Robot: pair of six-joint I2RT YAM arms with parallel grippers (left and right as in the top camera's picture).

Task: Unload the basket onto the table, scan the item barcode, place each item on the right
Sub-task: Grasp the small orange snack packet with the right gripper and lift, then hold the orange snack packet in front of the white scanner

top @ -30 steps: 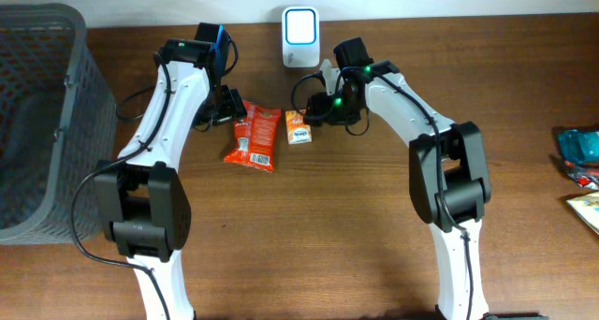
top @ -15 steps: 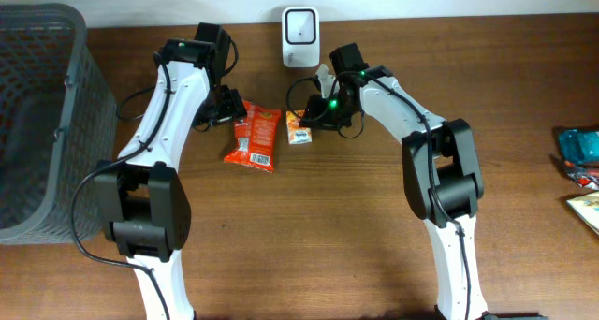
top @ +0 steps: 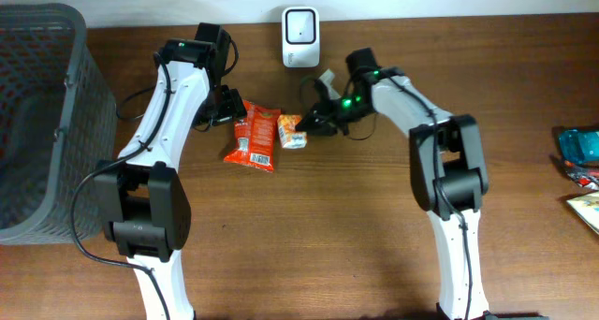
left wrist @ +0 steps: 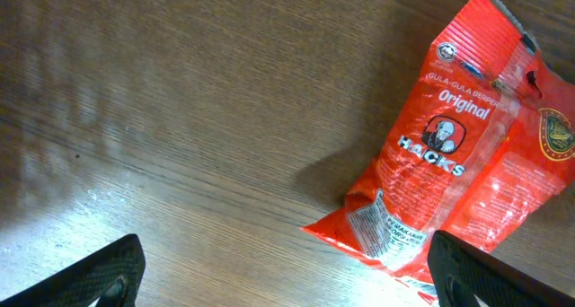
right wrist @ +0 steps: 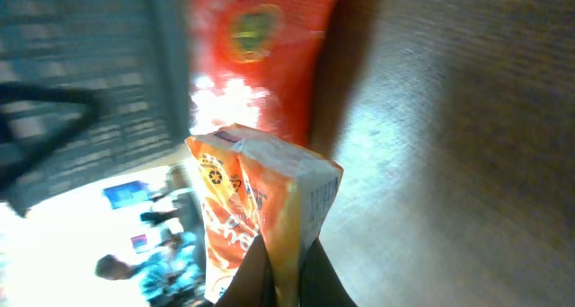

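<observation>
Big brown desk (top: 309, 245) with a grey mesh basket (top: 80, 105) taking up the far left end. Both arms are reaching in toward the back middle.

The red Hacks packet (top: 253, 138) lies flat on the desk between them. The left gripper (top: 227, 108) hangs just beside its top left corner with its jaws spread as wide as they go and nothing in them. In the left wrist view you only see the two dark fingertips (left wrist: 103, 276) at the bottom corners.

The white scanner (top: 299, 37) stands upright at the back edge.

The little orange carton (top: 293, 133) is the thing being scanned. It's right up against the red packet's right edge, a bit in front of the scanner. The right gripper (top: 314, 123) is clamped on one end of it, tilted. Can't tell if it's off the desk.
</observation>
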